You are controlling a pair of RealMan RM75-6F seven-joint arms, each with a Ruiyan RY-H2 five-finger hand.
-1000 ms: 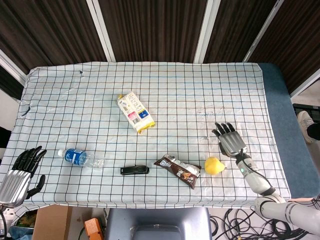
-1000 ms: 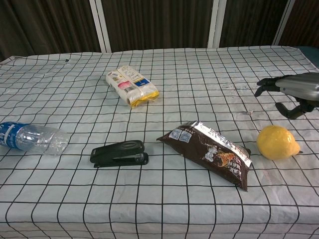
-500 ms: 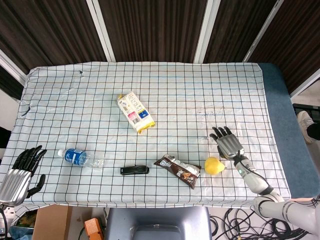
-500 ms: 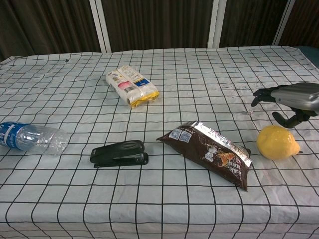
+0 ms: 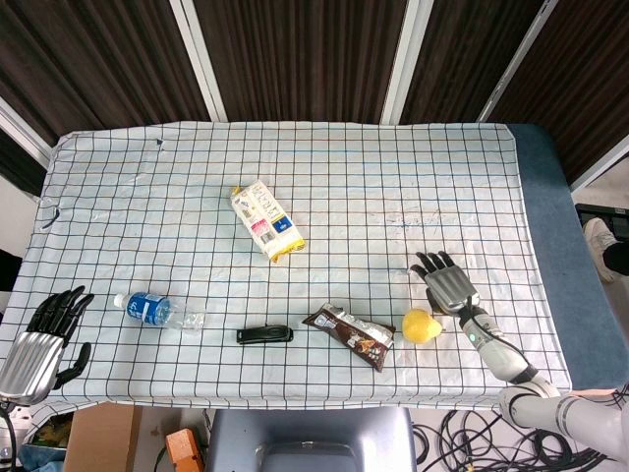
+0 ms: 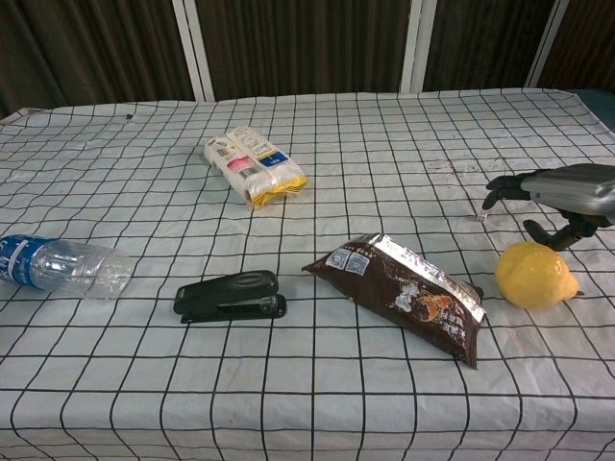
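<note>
My right hand (image 5: pixel 447 282) (image 6: pixel 567 197) is open at the table top, fingers spread, just behind a yellow pear (image 5: pixel 421 325) (image 6: pixel 534 275) at the front right of the checked tablecloth. It holds nothing and does not touch the pear. Left of the pear lies a brown snack bag (image 5: pixel 348 335) (image 6: pixel 407 293). My left hand (image 5: pixel 41 340) hangs open beyond the table's front left corner, near a clear water bottle with a blue label (image 5: pixel 155 310) (image 6: pixel 56 263). The chest view does not show the left hand.
A black stapler (image 5: pixel 264 334) (image 6: pixel 231 295) lies at front centre. A white and yellow packet (image 5: pixel 266 220) (image 6: pixel 255 165) sits mid-table. The table's blue edge (image 5: pixel 570 256) runs along the right; a cardboard box (image 5: pixel 98 439) stands below the front left.
My right hand has come slightly down and toward the pear over the last second. The left hand and all objects stay put.
</note>
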